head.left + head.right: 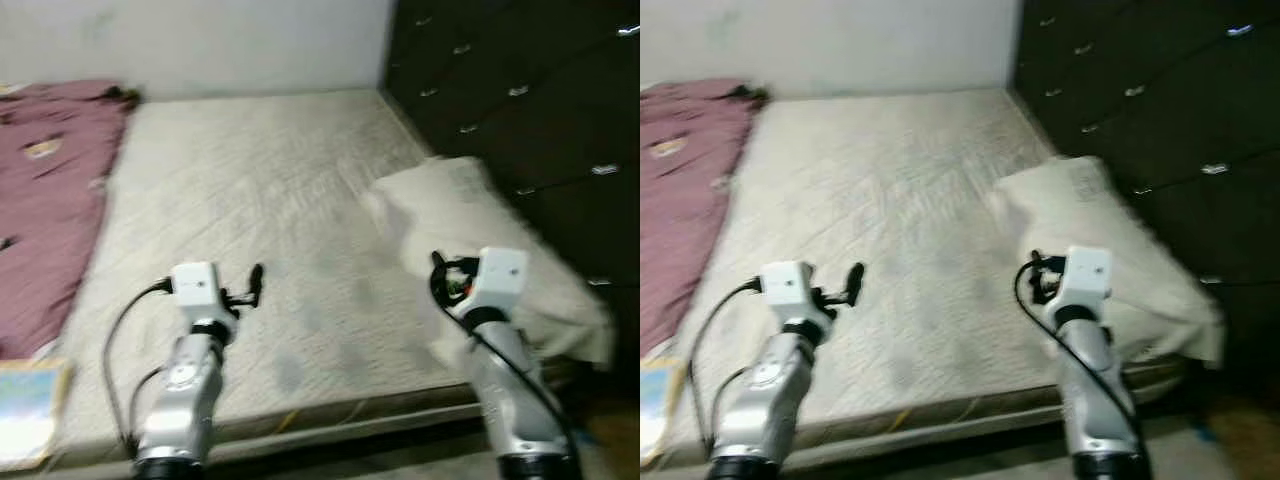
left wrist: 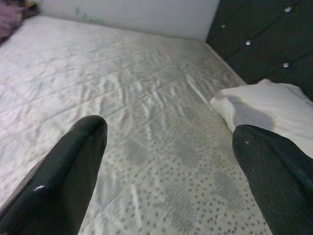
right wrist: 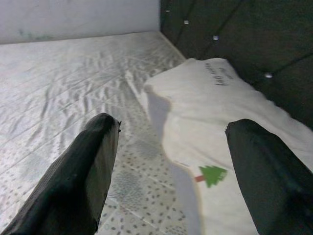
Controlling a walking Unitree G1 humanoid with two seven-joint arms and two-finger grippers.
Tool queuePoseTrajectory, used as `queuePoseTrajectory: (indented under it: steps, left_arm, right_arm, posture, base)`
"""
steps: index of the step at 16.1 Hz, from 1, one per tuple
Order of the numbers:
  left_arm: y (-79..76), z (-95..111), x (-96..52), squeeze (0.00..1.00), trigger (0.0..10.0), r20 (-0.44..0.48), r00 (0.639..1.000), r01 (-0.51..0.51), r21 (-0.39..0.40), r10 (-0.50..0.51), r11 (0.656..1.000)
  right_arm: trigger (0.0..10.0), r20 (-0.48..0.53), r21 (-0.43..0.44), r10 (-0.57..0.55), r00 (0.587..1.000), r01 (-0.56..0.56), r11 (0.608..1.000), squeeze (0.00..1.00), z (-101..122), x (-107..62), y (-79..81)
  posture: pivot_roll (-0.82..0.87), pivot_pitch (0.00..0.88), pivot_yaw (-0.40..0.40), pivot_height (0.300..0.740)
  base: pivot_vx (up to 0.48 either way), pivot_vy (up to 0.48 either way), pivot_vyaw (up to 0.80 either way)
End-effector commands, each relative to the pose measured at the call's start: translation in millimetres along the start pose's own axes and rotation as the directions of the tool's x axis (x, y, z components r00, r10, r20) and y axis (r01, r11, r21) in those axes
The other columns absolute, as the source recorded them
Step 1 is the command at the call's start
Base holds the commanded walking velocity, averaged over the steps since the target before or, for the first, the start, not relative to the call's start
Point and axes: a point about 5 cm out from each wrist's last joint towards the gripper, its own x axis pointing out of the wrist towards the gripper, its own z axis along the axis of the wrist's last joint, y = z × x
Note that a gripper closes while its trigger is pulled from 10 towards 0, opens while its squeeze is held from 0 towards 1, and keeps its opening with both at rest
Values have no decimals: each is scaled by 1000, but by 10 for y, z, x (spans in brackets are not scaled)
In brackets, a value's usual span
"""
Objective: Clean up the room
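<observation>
Left gripper and right gripper are held spread above mattress; pillow is laid beside headboard.

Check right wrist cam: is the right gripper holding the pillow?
No. The right gripper fingers are spread apart above the pillow, with nothing between them.

No writing can be read with certainty anywhere. The white pillow, lying on the right side of the mattress against the dark tufted headboard, carries a short line of dark print near its far end, too small and slanted to make out. Near its close end sits a small green Christmas tree print with a red mark beside it.
</observation>
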Motion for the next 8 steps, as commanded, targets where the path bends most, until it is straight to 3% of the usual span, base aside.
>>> queuePoseTrajectory:
  steps: [1, 3, 8]
  left_arm:
    - [35, -10, -9, 0, 10000, -8, 1000, -8, 19, 8, 1000]
    - [38, -13, -9, 0, 10000, -9, 1000, -10, 18, 10, 1000]
    - [38, -13, -7, 0, 10000, -9, 1000, -10, 19, 10, 1000]
  right_arm:
    - [10000, 4, 10, 7, 1000, -7, 1000, 0, 6, 3, 34]
    - [10000, 6, 9, 7, 1000, -8, 1000, 0, 14, 12, 32]
    - [10000, 5, 8, 14, 1000, -14, 1000, 0, 7, 14, 43]
  posture:
    - [-50, 55, 23, 740]
    - [-49, 53, 23, 740]
    - [-47, 52, 23, 740]
  base:
    - [0, 281, 800]
    - [0, 281, 766]
    - [0, 283, 160]
